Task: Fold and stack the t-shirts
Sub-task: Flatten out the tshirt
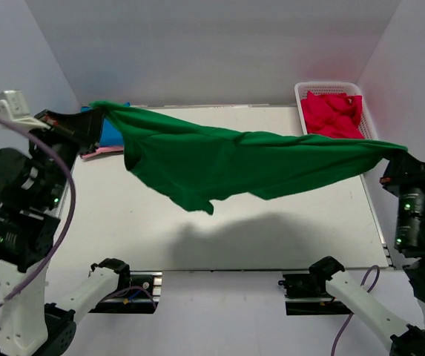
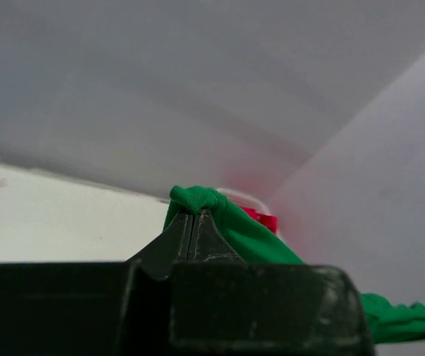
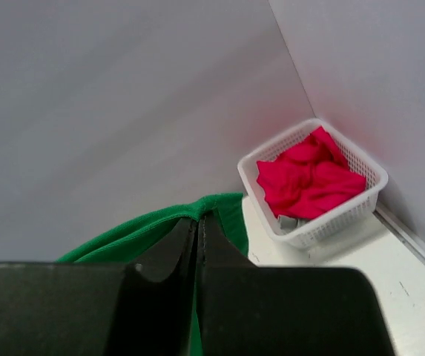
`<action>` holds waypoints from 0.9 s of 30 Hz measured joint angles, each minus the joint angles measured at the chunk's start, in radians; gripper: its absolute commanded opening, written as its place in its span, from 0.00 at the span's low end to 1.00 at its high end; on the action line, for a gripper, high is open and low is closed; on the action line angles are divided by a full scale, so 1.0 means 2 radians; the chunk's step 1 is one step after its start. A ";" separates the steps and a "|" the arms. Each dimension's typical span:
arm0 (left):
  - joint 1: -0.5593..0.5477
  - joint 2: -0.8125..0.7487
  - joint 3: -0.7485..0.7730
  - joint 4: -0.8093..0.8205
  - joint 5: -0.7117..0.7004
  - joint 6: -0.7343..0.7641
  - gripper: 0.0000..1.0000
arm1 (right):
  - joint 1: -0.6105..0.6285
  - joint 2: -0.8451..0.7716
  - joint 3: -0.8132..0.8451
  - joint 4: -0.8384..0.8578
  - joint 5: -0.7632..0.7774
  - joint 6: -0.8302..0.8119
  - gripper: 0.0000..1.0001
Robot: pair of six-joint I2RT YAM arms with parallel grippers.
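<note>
Top external view: the dark green t-shirt [image 1: 234, 159] hangs stretched above the table [image 1: 123, 222], probably held taut to spread it for folding. The left gripper [image 2: 194, 216] and the right gripper [image 3: 199, 221] each pinch a bunched end with their fingers pressed together. A red t-shirt [image 1: 332, 115] lies in the basket [image 1: 299, 93].

**White basket in the table's far right corner**

A rectangular white plastic lattice basket [image 3: 331, 222] stands on the far right corner of the flat white tabletop [image 1: 123, 215]. It is close to where the pale grey back wall [image 1: 219, 44] meets the right side wall [image 1: 420, 67]. The basket's sides are an open grid under a solid rim. A matching left side wall [image 1: 12, 44] closes the other flank. A soft grey shadow [image 1: 264, 237] lies across the near middle of the tabletop.
</note>
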 measured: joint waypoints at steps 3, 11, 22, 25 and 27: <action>0.000 -0.016 0.015 0.000 0.023 0.003 0.00 | 0.000 -0.005 0.024 0.004 -0.016 -0.018 0.00; 0.000 -0.018 -0.013 0.013 0.046 0.005 0.00 | 0.000 0.021 0.026 0.025 -0.014 -0.039 0.00; 0.008 0.255 -0.189 0.006 -0.084 -0.035 0.59 | -0.034 0.354 -0.196 0.114 -0.045 0.005 0.30; 0.017 0.421 -0.126 -0.042 -0.128 -0.062 0.92 | -0.061 0.450 -0.201 0.121 -0.080 0.015 0.85; 0.021 0.503 -0.069 -0.076 -0.144 -0.074 0.98 | -0.076 0.496 -0.181 0.111 -0.097 0.021 0.90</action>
